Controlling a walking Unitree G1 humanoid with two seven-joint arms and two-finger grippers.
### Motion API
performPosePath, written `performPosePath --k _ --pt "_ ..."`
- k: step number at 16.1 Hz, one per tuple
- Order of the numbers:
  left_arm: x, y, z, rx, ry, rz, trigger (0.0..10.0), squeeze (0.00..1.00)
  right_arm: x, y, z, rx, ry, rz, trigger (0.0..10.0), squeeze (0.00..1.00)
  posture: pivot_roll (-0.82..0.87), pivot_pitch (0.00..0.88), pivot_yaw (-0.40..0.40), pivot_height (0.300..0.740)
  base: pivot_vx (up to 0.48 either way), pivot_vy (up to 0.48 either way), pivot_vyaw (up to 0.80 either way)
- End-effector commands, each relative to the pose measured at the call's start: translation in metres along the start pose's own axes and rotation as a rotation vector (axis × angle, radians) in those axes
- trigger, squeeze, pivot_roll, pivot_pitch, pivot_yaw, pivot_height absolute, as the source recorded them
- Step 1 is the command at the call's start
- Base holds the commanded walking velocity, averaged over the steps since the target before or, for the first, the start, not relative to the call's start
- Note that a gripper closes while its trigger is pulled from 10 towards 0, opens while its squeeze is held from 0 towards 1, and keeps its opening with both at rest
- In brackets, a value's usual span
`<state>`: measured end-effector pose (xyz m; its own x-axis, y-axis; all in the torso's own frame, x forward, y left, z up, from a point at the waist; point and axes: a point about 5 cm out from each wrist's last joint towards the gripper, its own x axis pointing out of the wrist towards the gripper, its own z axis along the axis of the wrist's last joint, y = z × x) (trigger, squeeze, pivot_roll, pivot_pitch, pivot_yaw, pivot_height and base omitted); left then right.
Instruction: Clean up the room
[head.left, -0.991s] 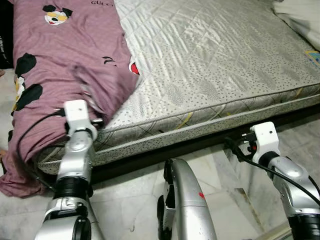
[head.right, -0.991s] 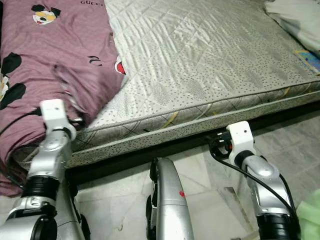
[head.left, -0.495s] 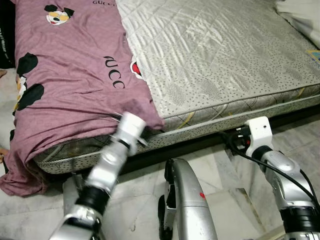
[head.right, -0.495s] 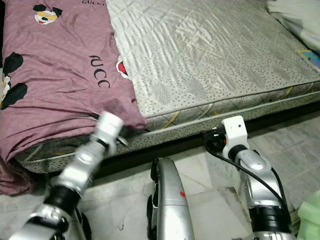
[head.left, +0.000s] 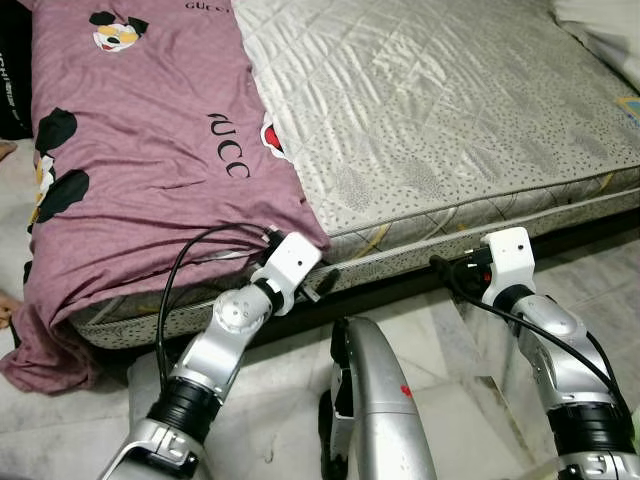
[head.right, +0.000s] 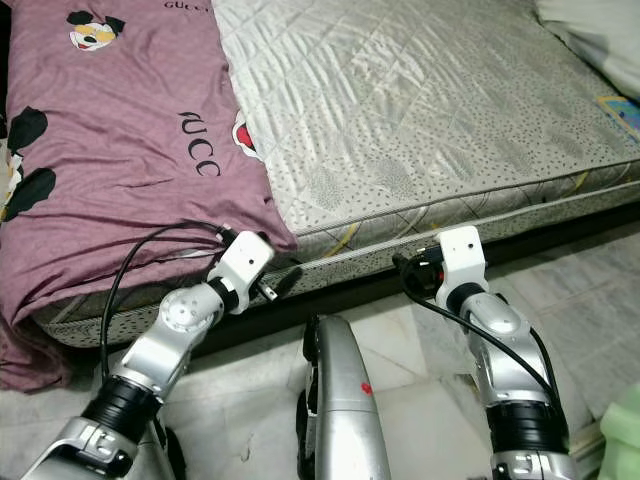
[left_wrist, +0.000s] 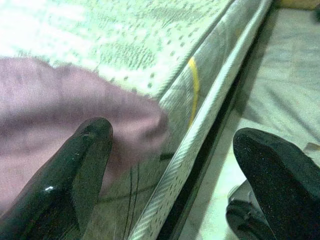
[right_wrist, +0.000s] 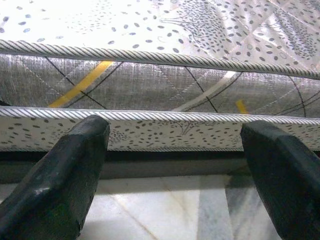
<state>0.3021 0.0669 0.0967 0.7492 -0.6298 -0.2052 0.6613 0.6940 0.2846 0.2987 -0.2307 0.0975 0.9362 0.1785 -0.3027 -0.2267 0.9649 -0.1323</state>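
Left claw (head.left: 322, 283) released, fingers spread at the mattress (head.left: 440, 120) edge; purple sheet (head.left: 150, 170) corner lies just beside one finger (left_wrist: 75, 170), unheld. Right claw (right_wrist: 175, 165) released, facing the mattress side above the floor (head.left: 440, 350).

I can read "GUCCI" printed near the top of the purple sheet (head.left: 140, 140). Lower down it shows "UCC" in black.

Silver arms with black joint bands; white wrist blocks; black cables looping alongside; thick black fingers (right_wrist: 55, 185).
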Motion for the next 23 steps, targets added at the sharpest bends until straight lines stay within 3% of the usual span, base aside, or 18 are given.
performPosePath --k 1,4,5,7,8,9,11,13,15,18,20,22,23 --pt "0.001 -0.001 0.013 0.002 -0.065 0.011 10.0 0.00 0.001 -0.001 -0.003 0.015 0.012 -0.019 10.0 0.00 -0.19 0.126 -0.121 0.514 0.000 0.000 0.00" --pt "-0.002 0.017 0.037 -0.002 -0.184 0.126 10.0 0.00 0.003 -0.001 -0.003 0.043 0.012 -0.026 10.0 0.00 -0.19 0.121 -0.119 0.514 0.000 0.000 0.00" --pt "-0.011 0.042 0.059 -0.037 -0.287 0.250 10.0 0.00 0.004 0.000 -0.002 0.049 0.005 -0.027 10.0 0.00 -0.18 0.117 -0.118 0.514 0.000 0.000 0.00" --pt "-0.025 0.080 0.057 -0.052 -0.280 0.500 10.0 0.00 0.005 0.000 -0.002 0.051 0.000 -0.029 10.0 0.00 -0.19 0.118 -0.117 0.514 0.000 0.000 0.00" --pt "-0.034 0.100 0.042 -0.073 -0.208 0.619 10.0 0.00 0.004 -0.001 -0.002 0.052 0.000 -0.031 10.0 0.00 -0.19 0.118 -0.120 0.514 0.000 0.000 0.00" --pt "-0.046 0.123 0.014 -0.177 -0.080 0.737 10.0 0.00 0.003 -0.002 -0.001 0.055 0.001 -0.032 10.0 0.00 -0.19 0.118 -0.120 0.514 0.000 0.000 0.00" --pt "-0.058 0.138 -0.021 -0.234 0.114 0.793 10.0 0.00 0.003 -0.001 0.003 0.053 -0.007 -0.023 10.0 0.00 -0.21 0.121 -0.124 0.514 0.000 0.000 0.00" --pt "-0.067 0.149 -0.042 -0.299 0.195 0.872 10.0 0.00 0.002 -0.001 0.007 0.053 -0.014 -0.022 10.0 0.00 -0.24 0.128 -0.128 0.514 0.000 0.000 0.00" --pt "-0.068 0.153 -0.051 -0.317 0.231 0.900 10.0 0.00 -0.003 -0.005 0.008 0.041 -0.011 -0.025 10.0 0.00 -0.26 0.139 -0.137 0.514 0.000 0.000 0.00" --pt "-0.046 0.145 -0.037 -0.331 0.147 0.809 10.0 0.00 -0.010 -0.010 0.006 0.023 0.004 -0.028 10.0 0.00 -0.27 0.152 -0.149 0.514 0.000 0.000 0.00" --pt "-0.025 0.129 -0.031 -0.316 0.127 0.713 10.0 0.00 -0.014 -0.013 0.006 0.014 0.012 -0.032 10.0 0.00 -0.29 0.159 -0.160 0.514 0.000 0.000 0.00" --pt "-0.003 0.102 -0.030 -0.301 0.147 0.549 10.0 0.00 -0.015 -0.013 0.007 0.004 0.016 -0.030 10.0 0.00 -0.29 0.161 -0.165 0.514 0.000 0.000 0.00" --pt "0.010 0.080 -0.034 -0.276 0.188 0.426 10.0 0.00 -0.016 -0.014 0.008 -0.002 0.018 -0.029 10.0 0.00 -0.30 0.162 -0.168 0.514 0.000 0.000 0.00"
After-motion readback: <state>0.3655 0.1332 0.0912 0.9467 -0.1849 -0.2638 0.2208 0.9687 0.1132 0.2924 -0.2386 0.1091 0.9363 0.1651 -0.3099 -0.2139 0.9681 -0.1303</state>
